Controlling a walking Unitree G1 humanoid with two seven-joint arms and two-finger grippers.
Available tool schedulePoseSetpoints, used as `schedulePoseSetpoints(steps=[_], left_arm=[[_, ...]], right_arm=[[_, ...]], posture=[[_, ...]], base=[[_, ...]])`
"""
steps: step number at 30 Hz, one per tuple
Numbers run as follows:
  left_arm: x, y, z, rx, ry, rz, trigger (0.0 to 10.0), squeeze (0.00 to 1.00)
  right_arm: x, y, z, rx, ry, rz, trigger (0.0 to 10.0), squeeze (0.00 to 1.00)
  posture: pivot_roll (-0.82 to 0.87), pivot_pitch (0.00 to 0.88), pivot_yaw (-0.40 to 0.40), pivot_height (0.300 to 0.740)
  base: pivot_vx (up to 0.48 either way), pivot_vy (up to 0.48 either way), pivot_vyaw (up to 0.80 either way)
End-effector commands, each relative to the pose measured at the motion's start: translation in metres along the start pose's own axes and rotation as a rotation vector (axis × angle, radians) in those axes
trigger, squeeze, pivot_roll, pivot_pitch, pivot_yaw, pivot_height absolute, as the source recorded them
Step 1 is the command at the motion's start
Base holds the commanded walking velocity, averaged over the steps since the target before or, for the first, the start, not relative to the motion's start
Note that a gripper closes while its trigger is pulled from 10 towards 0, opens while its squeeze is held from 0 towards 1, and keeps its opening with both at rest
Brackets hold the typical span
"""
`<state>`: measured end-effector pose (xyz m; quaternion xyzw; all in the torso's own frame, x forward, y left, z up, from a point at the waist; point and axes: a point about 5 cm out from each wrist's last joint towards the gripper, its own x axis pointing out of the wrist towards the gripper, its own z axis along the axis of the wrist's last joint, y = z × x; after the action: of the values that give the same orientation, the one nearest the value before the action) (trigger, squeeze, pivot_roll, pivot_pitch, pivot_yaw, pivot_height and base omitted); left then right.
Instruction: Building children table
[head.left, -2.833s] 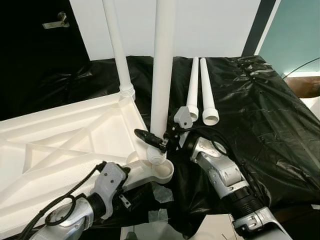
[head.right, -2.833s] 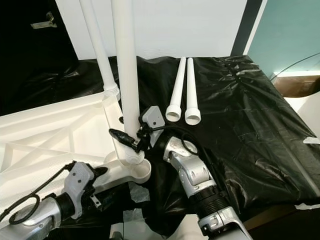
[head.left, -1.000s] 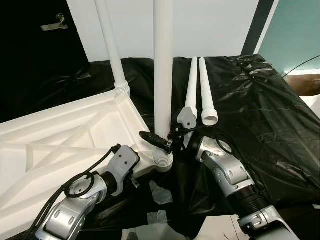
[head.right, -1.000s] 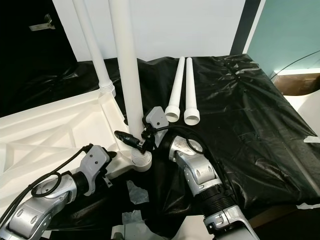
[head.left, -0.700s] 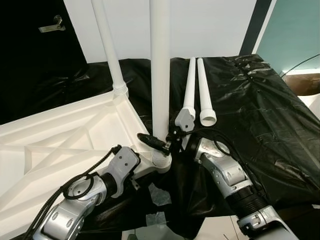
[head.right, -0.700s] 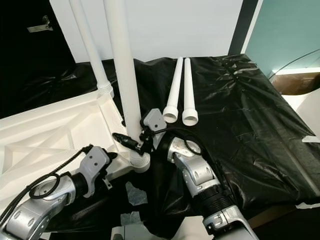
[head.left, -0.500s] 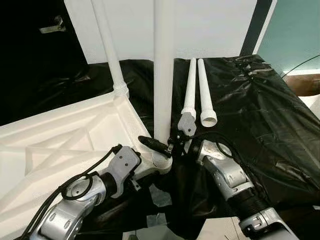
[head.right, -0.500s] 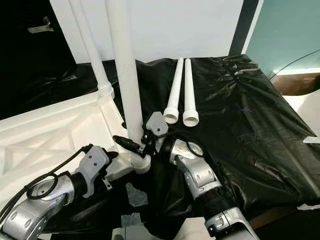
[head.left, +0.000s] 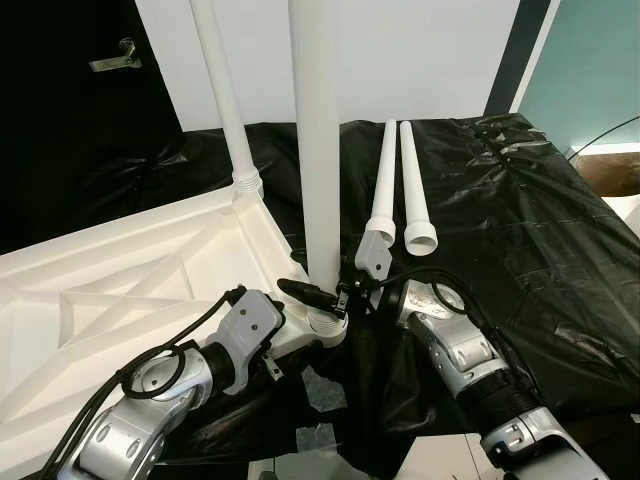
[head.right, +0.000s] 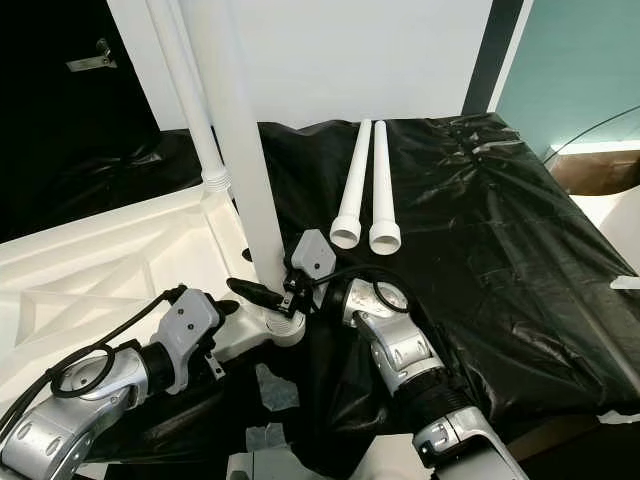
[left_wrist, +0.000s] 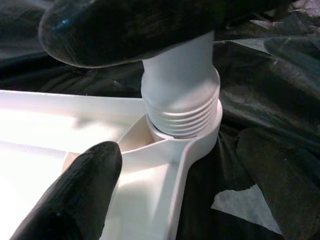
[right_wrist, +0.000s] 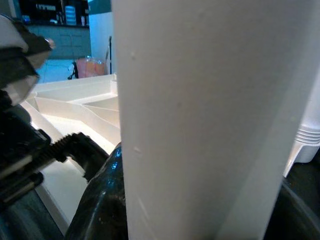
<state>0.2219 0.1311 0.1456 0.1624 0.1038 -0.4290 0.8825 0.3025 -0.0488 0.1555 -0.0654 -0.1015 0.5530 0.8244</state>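
Right gripper (head.left: 322, 297) has its fingers (head.left: 300, 291) clamped round the near leg (head.left: 315, 150) just above the ribbed collar (left_wrist: 181, 107). In the right wrist view the white tube sits between the two dark fingers, touching both. The leg stands about upright, its collar seated in the corner socket (head.left: 328, 332) of the upside-down tabletop (head.left: 130, 280). The socket is directly below the fingers.

Left gripper (left_wrist: 95, 95) straddles the tabletop corner beside the socket: one finger (left_wrist: 75, 200) lies on the rib, the other is over the black sheet outside the corner. Can't tell whether it's pinching or just resting, so I call it unknown.

A second leg (head.left: 225, 95) already stands in the far corner socket, beyond the fingers. Two loose legs (head.left: 400, 180) lie side by side on the black sheet (head.left: 520, 230) covering the desk, past the right gripper, well apart from the tabletop.

Handling, my read:
- Legs look like hollow moulded plastic — light, stiff, smooth, so likely slippery under the finger pads when twisting.
- Long lever above the grip, so the tube will want to tip. Hold low, right above the collar as now.
- The tabletop is ribbed and rigid but probably light, so it could slide on the glossy sheet — brace it by the rib next to the socket.
- Threads could cross if the leg leans.
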Motion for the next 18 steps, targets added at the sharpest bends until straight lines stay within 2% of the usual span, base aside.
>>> schedulePoseSetpoints(steps=[1,11,18], left_arm=[[-0.0031,0.0014,0.0002,0.006,0.012,-0.007,10.0,0.0],[-0.0047,0.0022,0.0029,0.017,0.016,-0.008,10.0,0.0],[-0.0057,0.0024,0.0046,0.026,0.019,-0.01,10.0,0.0]], right_arm=[[-0.0229,0.003,-0.0436,0.079,0.219,-0.033,10.0,0.0],[-0.0246,0.0073,-0.0473,0.012,0.214,0.01,10.0,0.0],[-0.0235,0.0083,-0.0468,0.144,0.18,0.002,10.0,0.0]], posture=[[0.16,0.057,0.031,0.74],[0.16,0.057,0.037,0.74],[0.16,0.059,0.039,0.74]], base=[[0.0,0.0,0.0],[0.0,0.0,0.0],[0.0,0.0,0.0]])
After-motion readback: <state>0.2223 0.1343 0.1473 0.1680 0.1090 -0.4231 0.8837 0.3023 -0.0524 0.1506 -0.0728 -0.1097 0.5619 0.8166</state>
